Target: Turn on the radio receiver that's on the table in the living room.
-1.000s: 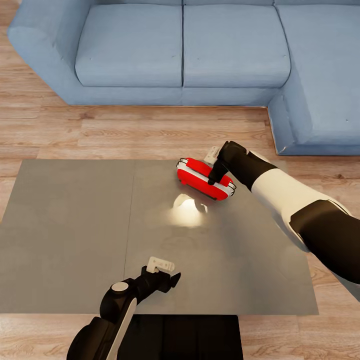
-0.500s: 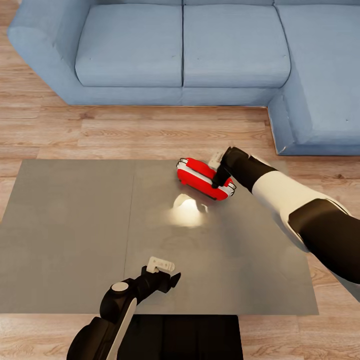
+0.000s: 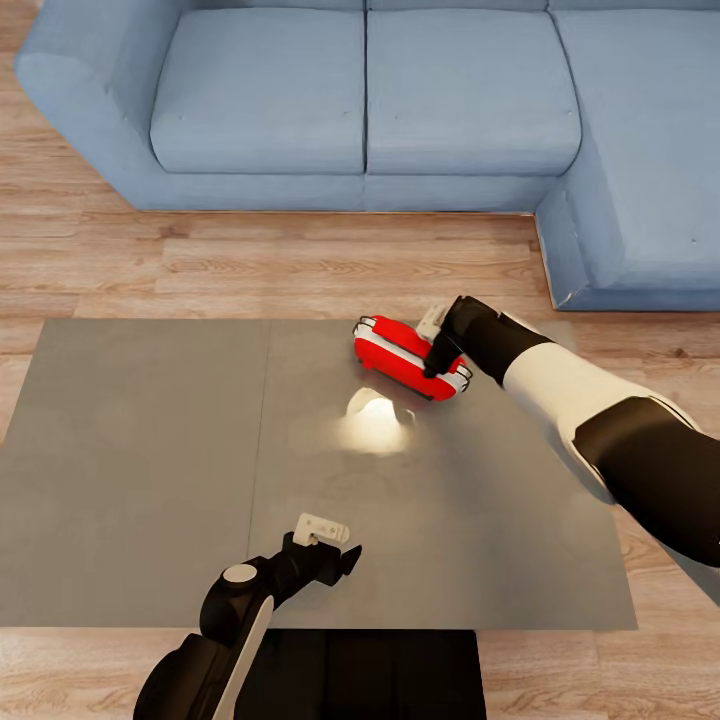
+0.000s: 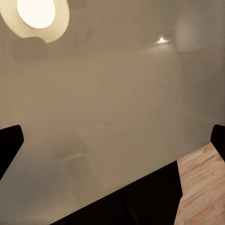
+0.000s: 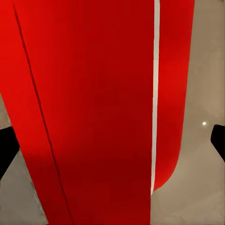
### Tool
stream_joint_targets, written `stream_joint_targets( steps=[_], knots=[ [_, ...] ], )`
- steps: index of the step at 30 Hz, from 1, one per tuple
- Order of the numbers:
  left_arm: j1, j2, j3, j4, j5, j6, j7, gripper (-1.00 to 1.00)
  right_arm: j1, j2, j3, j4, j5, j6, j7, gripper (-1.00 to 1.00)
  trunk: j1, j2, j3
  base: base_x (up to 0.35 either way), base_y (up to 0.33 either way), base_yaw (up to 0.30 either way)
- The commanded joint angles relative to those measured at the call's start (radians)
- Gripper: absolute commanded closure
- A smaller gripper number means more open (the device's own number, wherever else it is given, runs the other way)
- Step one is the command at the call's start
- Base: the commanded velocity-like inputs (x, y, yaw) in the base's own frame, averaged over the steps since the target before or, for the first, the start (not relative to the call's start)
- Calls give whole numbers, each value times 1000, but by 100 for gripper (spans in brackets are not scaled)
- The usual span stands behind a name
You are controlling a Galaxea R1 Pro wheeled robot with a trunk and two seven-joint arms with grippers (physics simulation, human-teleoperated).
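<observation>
Overhead, the head camera looked down on the table (image 3: 150,470), a large low one with a glossy grey top in two panels, standing on a light wood plank floor (image 3: 270,265) in the living room. A blue L-shaped sofa (image 3: 365,95) ran along the far side of the floor and turned down the right. The radio receiver (image 3: 408,356), small and red with white trim, lay on the far right part of the tabletop, close to the far edge. A bright lamp reflection (image 3: 375,425) glowed on the grey surface just in front of the radio. The right arm, in black and white, reached in from the right, and the right gripper (image 3: 434,356) pressed down on the top of the radio near its right end. Through the right wrist camera, the radio's red casing (image 5: 98,112) with a thin white trim line sat very close between two dark fingertips (image 5: 7,150) at the picture's opposite edges, so the jaws stood spread wide, one on each side of the red body. The left gripper (image 3: 328,540) hovered over the near edge of the table, well apart from the radio. Through the left wrist camera, its dark fingertips (image 4: 9,145) also sat at opposite edges of the picture, spread wide with nothing between them, above bare grey tabletop (image 4: 112,108).
</observation>
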Motion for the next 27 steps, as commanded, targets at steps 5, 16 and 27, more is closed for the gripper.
stream_joint_targets(
  steps=[5,16,27],
  knots=[
    [0,0,0,0,0,0,0,-100,0,9,0,0,0,0,0,-100,0,0,0,0,0,0],
    [0,0,0,0,0,0,0,-100,0,10,-2,0,0,1,-1,100,0,0,0,0,0,0],
    [0,0,0,0,0,-1,0,-100,0,8,-3,0,0,0,-2,100,0,0,0,0,0,0]
  ],
)
